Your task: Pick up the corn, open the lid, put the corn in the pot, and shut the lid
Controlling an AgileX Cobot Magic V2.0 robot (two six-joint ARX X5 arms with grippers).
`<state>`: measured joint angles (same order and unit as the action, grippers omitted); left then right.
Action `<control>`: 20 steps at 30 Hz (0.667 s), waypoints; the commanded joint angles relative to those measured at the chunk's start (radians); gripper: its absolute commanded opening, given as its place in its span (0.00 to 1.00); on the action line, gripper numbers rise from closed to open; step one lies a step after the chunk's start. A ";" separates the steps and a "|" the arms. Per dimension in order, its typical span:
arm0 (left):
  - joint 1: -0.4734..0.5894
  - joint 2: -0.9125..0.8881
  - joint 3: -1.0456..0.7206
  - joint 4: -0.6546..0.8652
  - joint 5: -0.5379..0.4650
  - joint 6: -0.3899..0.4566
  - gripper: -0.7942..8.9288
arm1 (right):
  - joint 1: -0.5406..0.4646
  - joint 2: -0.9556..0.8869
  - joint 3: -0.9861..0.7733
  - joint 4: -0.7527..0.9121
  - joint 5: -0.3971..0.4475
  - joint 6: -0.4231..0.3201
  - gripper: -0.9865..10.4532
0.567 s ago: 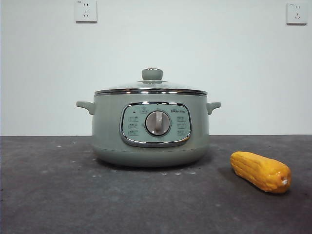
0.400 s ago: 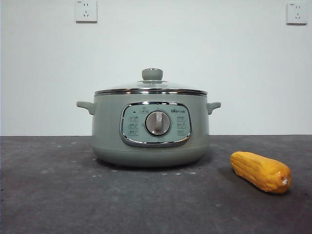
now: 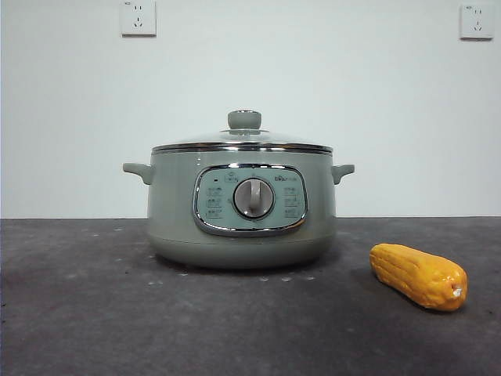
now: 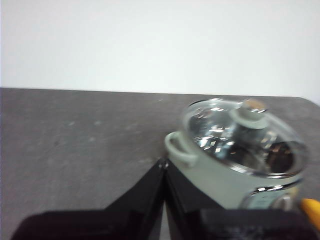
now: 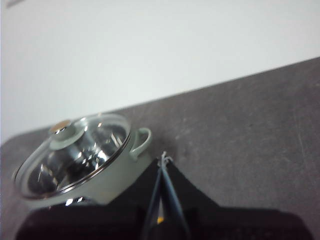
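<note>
The sage-green pot (image 3: 243,207) stands mid-table with its glass lid (image 3: 243,141) seated on it. The corn (image 3: 419,276) lies on the table to the pot's right, pale stub end toward the camera. No arm shows in the front view. In the left wrist view my left gripper (image 4: 163,162) is shut and empty, held off from the pot (image 4: 210,175) and lid (image 4: 245,137); a sliver of corn (image 4: 312,210) shows at the edge. In the right wrist view my right gripper (image 5: 164,159) is shut and empty, beside the pot's handle (image 5: 141,141) and lid (image 5: 75,152).
Dark grey table (image 3: 94,313) with a white wall behind it. Two wall sockets (image 3: 138,17) sit high on the wall at the left and right. Open table surface lies to the pot's left and in front of it.
</note>
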<state>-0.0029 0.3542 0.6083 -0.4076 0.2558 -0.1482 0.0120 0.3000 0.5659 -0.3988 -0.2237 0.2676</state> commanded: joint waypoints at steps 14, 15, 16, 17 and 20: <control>0.002 0.234 0.373 -0.288 0.066 0.135 0.07 | 0.000 0.362 0.505 -0.490 -0.043 -0.329 0.08; 0.002 0.235 0.373 -0.288 0.067 0.134 0.07 | 0.000 0.370 0.511 -0.499 -0.043 -0.332 0.08; 0.002 0.235 0.373 -0.288 0.066 0.134 0.07 | 0.000 0.376 0.514 -0.506 -0.043 -0.332 0.08; 0.002 0.237 0.373 -0.288 0.066 0.134 0.07 | 0.000 0.379 0.516 -0.510 -0.043 -0.332 0.08; 0.002 0.239 0.373 -0.288 0.067 0.134 0.08 | 0.000 0.391 0.517 -0.519 -0.043 -0.332 0.09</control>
<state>-0.0029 0.5934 0.9802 -0.6964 0.3183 -0.0257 0.0120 0.6899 1.0779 -0.9215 -0.2623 -0.0525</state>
